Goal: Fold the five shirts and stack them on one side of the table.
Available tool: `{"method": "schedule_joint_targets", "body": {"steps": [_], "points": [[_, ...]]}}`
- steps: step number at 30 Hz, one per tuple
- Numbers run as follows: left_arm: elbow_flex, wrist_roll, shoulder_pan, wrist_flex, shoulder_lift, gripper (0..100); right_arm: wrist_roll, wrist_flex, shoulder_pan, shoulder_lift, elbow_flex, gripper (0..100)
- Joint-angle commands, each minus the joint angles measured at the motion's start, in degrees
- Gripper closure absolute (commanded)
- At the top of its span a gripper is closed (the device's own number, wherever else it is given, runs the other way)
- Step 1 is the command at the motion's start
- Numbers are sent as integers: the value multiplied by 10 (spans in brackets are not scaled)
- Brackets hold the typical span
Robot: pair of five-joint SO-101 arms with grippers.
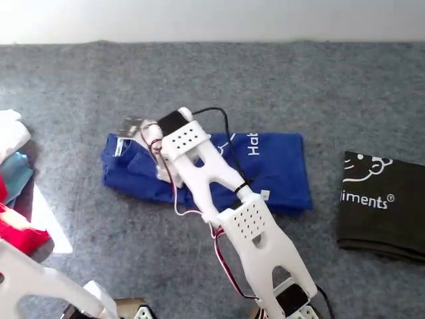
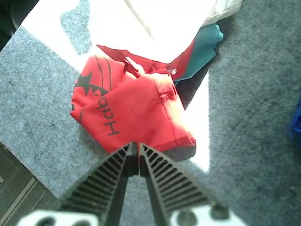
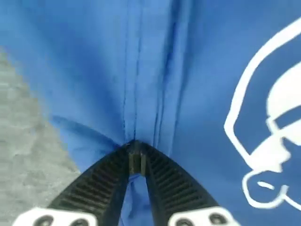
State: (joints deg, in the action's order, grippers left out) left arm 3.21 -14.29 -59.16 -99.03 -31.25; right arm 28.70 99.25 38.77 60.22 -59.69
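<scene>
The blue shirt (image 1: 279, 166) lies about in the middle of the grey worktop (image 1: 299, 86), partly folded into a long shape, with white print on its upper side. The right arm stretches over it, and the right pincer (image 3: 136, 157) is at the end of the shirt nearer to the pile; its jaws are pressed together on a ridge of the blue cloth, beside a seam. A dark shirt (image 1: 382, 206) with white print lies folded flat at the other side of the worktop, apart from the blue one. The pile holds a red shirt (image 2: 136, 108) with black print, loosely bunched, which rests partly on a teal shirt (image 2: 207, 47), with a white shirt (image 2: 169, 19) just behind them. The left pincer (image 2: 139, 160) hangs above bare worktop just beside the red shirt, its jaws together with nothing between them.
</scene>
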Motion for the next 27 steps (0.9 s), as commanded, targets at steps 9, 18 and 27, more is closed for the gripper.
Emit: {"method": "schedule_joint_targets", "body": {"steps": [9, 18, 27], "points": [[-1, -7, 4, 7, -9, 985, -6, 34, 2, -53, -171, 989], [-1, -7, 4, 7, -9, 985, -4, -26, 51, 0, -178, 989], [-1, -7, 4, 6, -10, 985, -3, -74, 91, 63, -181, 989]]}}
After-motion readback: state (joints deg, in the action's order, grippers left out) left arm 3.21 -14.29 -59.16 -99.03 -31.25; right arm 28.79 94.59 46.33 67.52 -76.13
